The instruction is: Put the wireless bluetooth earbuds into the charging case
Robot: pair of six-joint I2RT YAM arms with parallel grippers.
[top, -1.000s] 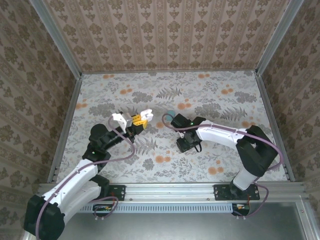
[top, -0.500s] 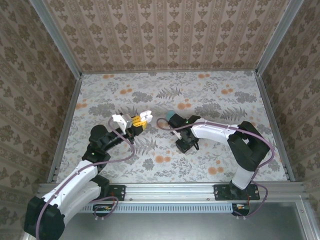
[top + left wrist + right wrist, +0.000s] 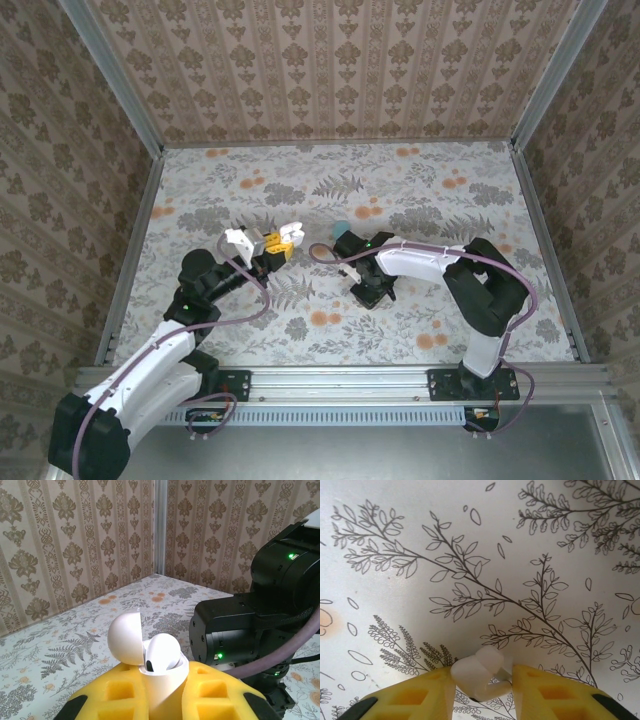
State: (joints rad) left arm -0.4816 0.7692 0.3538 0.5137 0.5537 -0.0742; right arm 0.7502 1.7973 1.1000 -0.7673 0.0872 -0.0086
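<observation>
Left end effector is clamping the open charging case, seated earbud inside; right end effector is pinching a loose earbud.

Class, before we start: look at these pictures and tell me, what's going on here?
The left end effector holds a white charging case with its lid open, one earbud already seated inside. The right end effector is closed on a second whitish earbud low over the floral table, apart from the case; that one is not yet in.
</observation>
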